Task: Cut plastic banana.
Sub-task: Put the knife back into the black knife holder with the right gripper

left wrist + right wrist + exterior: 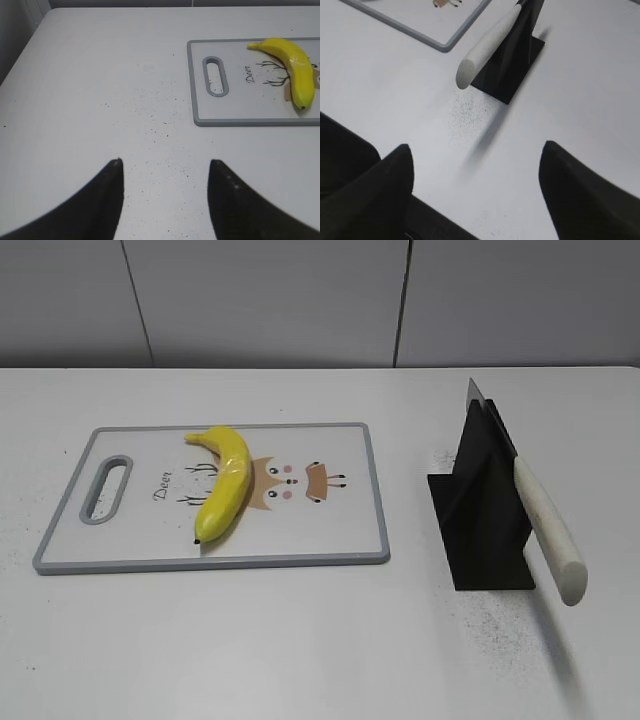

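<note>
The yellow plastic banana [224, 483] lies on a white cutting board [340, 530] with a grey rim; it also shows in the left wrist view [295, 67]. A knife with a white handle [548, 528] rests tilted in a black stand [482, 515]; its handle [487, 44] points toward my right gripper. My left gripper [165, 162] is open and empty over bare table, left of the board [240, 121]. My right gripper [477, 150] is open and empty, short of the knife handle. Neither gripper shows in the exterior view.
The white table [300, 640] carries dark specks near the stand [512, 60] and left of the board. A grey panelled wall [300, 300] runs behind the table. The board has a handle slot [105, 490] at its left end.
</note>
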Motion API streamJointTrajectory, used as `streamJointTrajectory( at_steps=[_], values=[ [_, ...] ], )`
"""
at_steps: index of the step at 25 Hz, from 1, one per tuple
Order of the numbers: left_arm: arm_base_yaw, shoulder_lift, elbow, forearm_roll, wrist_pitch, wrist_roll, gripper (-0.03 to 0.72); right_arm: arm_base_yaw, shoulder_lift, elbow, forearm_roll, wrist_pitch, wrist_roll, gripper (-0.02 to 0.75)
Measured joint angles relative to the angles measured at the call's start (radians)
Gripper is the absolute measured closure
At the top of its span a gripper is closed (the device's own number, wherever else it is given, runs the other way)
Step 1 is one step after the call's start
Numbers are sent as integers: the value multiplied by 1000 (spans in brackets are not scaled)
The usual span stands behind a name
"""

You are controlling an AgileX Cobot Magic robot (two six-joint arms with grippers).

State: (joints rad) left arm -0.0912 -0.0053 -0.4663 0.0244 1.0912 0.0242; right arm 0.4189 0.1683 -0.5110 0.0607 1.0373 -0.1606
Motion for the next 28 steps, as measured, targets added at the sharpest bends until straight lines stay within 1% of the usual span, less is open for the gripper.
streamJointTrajectory(
  at_steps=[9, 11, 15, 18, 22, 24, 28],
  values=[
    [0, 0, 0, 0, 0, 0, 191, -1, -164, 0, -1, 0, 0, 147],
    [0, 0, 0, 0, 0, 0, 193, -15, -172, 0, -1, 2, 0, 148],
    [0, 0, 0, 0, 0, 0, 192, -97, -174, 0, -1, 2, 0, 148],
    [0, 0, 0, 0, 0, 0, 196, -191, -174, 0, -1, 3, 0, 148],
    [0, 0, 0, 0, 0, 0, 196, -291, -174, 0, -1, 3, 0, 148],
    [0, 0, 0, 0, 0, 0, 196, -318, -174, 0, -1, 3, 0, 148],
    [0, 0, 0, 0, 0, 0, 196, -321, -174, 0, -1, 3, 0, 148]
  ],
)
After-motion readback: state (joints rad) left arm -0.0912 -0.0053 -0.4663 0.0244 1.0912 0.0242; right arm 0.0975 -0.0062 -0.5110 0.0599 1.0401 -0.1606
